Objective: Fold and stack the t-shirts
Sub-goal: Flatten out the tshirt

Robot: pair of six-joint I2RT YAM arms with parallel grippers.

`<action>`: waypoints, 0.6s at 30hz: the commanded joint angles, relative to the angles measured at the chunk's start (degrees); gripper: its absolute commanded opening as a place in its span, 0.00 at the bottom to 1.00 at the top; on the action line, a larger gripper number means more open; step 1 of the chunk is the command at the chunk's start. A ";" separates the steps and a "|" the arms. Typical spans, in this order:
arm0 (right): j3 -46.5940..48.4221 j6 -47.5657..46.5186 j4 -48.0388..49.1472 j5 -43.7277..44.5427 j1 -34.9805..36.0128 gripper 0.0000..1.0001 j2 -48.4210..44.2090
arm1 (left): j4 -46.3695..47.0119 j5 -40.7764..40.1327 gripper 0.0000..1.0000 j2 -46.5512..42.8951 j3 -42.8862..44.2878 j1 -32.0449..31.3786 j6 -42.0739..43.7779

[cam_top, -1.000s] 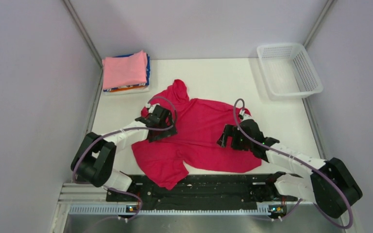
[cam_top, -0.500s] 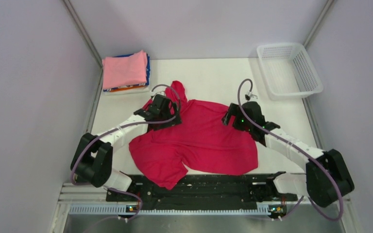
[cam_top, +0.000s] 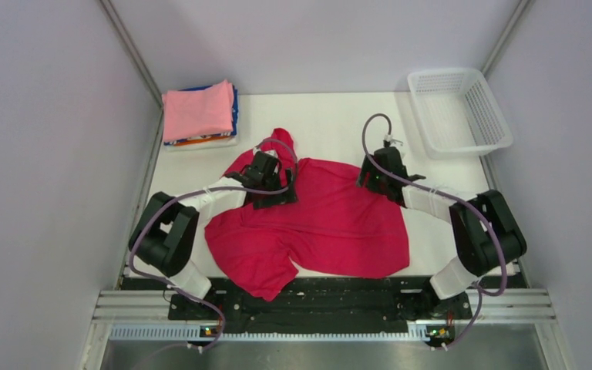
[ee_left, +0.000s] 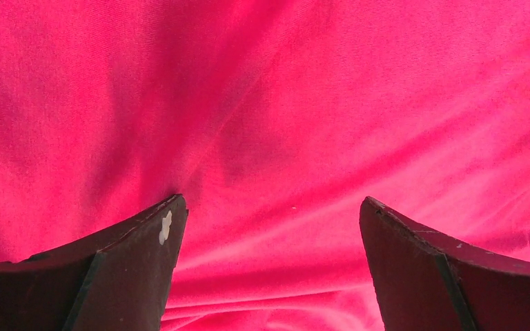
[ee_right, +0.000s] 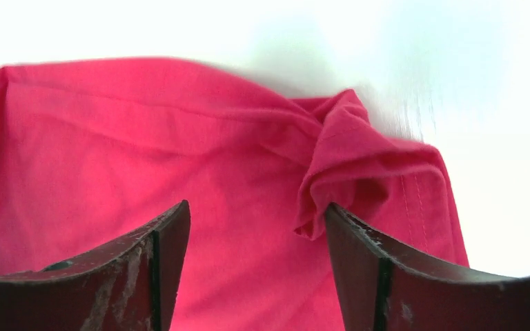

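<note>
I have the table [cam_top: 331, 116] with the red shirt [cam_top: 331, 223] lying crumpled at its centre, close to the folded stack [cam_top: 198, 112] in the far-left corner. The left gripper [ee_left: 270, 204] has its fingers spread over mid-cloth and holds nothing. The right gripper [ee_right: 257, 209] also has its fingers spread and holds nothing, at the shirt's far-right edge beside a bunched corner [ee_right: 348, 155]. Risk: closing there may pinch several layers. The left may catch only a wrinkle, which would skew the fold.

Our left arm [cam_top: 203, 202] and right arm [cam_top: 429, 200] reach forward, angled inward. We've got left gripper [ee_left: 270, 210] and right gripper [ee_right: 257, 215] low, jaws apart
</note>
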 commanded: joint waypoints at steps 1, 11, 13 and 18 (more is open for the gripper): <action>5.36 -2.05 3.67 3.11 -1.43 0.63 4.26 | 1.95 0.09 0.99 1.10 1.50 -0.17 0.96; 11.93 -2.69 4.14 6.19 -4.55 0.00 7.89 | 0.29 -3.76 0.99 2.23 1.92 0.17 1.58; 14.03 -2.84 3.12 4.56 -5.90 0.00 9.05 | 0.23 -3.84 0.99 2.44 1.95 0.26 1.59; 13.63 -5.04 2.35 2.58 -6.45 0.00 10.86 | 0.06 -4.24 0.99 2.65 1.88 0.65 1.73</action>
